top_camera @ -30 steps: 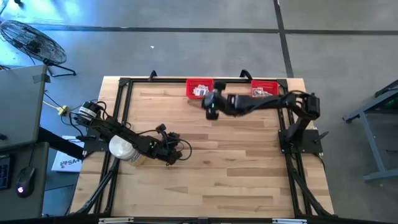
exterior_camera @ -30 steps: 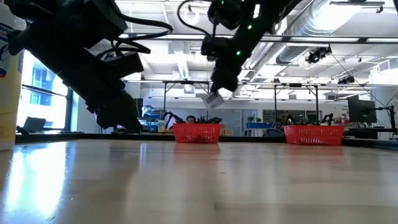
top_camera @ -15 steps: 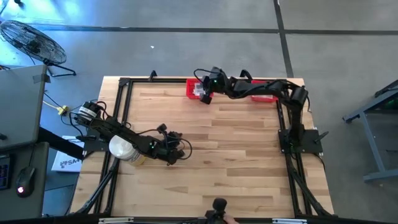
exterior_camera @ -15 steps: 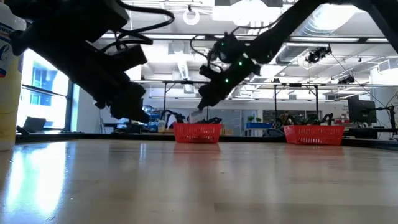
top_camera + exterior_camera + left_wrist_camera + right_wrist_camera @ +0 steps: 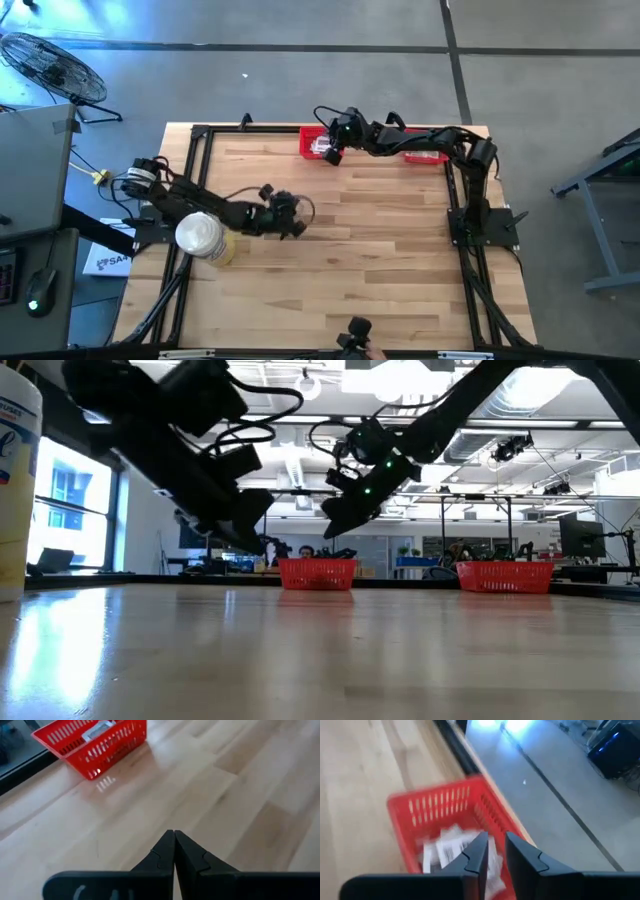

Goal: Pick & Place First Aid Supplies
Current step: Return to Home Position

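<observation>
a second ago the right claw (image 5: 330, 152) was out over the wooden table (image 5: 380, 260) with a small white flat packet between its fingers. now it hangs directly above the left red plastic bin (image 5: 303, 140) at the table's far edge. its fingers are parted by a narrow gap with nothing between them. the right wrist view looks down past them onto a loose heap of white printed packets (image 5: 451, 847) lying inside that bin, so the carried packet has most likely joined them.

the left claw (image 5: 174, 834) has also shifted, from nearer the front of the table to a spot further in. it hangs off the wood with its fingers pressed together and nothing between them. no packet shows on the bare table in any view, so the sorting looks finished and only the retreat of both arms seems left.

the right red plastic bin (image 5: 504, 576) is mostly covered by the right arm from above, and from table height its contents are hidden behind the wall. the left wrist view shows a red bin with a packet in it, but i cannot tell which bin. which packet in the heap is the one just dropped cannot be made out. the large white cylinder with a yellowish base (image 5: 200, 233) stands near the left edge, partly overlapping the left arm.
</observation>
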You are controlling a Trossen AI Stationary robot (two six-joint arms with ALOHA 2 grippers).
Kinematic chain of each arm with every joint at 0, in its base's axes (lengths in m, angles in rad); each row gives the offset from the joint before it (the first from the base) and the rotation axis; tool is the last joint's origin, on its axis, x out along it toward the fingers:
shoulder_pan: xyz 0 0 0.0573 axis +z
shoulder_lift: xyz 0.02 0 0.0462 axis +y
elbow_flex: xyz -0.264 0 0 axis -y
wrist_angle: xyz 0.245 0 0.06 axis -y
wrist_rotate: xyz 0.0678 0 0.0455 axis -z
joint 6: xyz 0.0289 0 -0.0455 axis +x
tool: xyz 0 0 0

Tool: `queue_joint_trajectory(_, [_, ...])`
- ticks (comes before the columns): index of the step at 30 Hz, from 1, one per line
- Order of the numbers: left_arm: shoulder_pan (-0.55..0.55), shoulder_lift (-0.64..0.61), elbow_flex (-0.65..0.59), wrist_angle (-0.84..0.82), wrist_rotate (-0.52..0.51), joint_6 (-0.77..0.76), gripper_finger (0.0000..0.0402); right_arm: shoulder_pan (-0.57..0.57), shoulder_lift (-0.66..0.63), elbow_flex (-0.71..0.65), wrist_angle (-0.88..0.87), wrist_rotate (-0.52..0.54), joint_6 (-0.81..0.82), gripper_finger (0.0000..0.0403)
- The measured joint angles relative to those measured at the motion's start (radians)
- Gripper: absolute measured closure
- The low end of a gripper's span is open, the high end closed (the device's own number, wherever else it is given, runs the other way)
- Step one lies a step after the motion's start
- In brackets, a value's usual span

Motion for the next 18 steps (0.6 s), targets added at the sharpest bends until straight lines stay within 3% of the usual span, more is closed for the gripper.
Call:
queue_joint_trajectory(4, [0.08,-0.048,-0.001,0.03,0.092,0.076,0.0402,0.0,-0.082,0.0,-0.142,-0.017,-0.039,0.0332])
queue_joint_trajectory(7, [0.125,-0.089,0.0,0.086,0.142,0.162,0.0402,0.0,-0.162,-0.039,-0.19,-0.113,-0.042,0.0345])
queue_joint_trajectory(11, [0.171,-0.125,0.0,0.156,0.207,0.258,0.0402,0.0,-0.287,-0.205,-0.104,-0.263,-0.008,0.0377])
queue_joint_trajectory(15, [0.202,-0.136,0.0,0.204,0.208,0.294,0.0402,0.002,-0.438,-0.422,0.021,-0.391,0.003,0.04])
queue_joint_trajectory(18, [0.229,-0.137,0.0,0.226,0.232,0.296,0.0402,0.024,-0.567,-0.57,0.083,-0.39,0.04,0.0397])
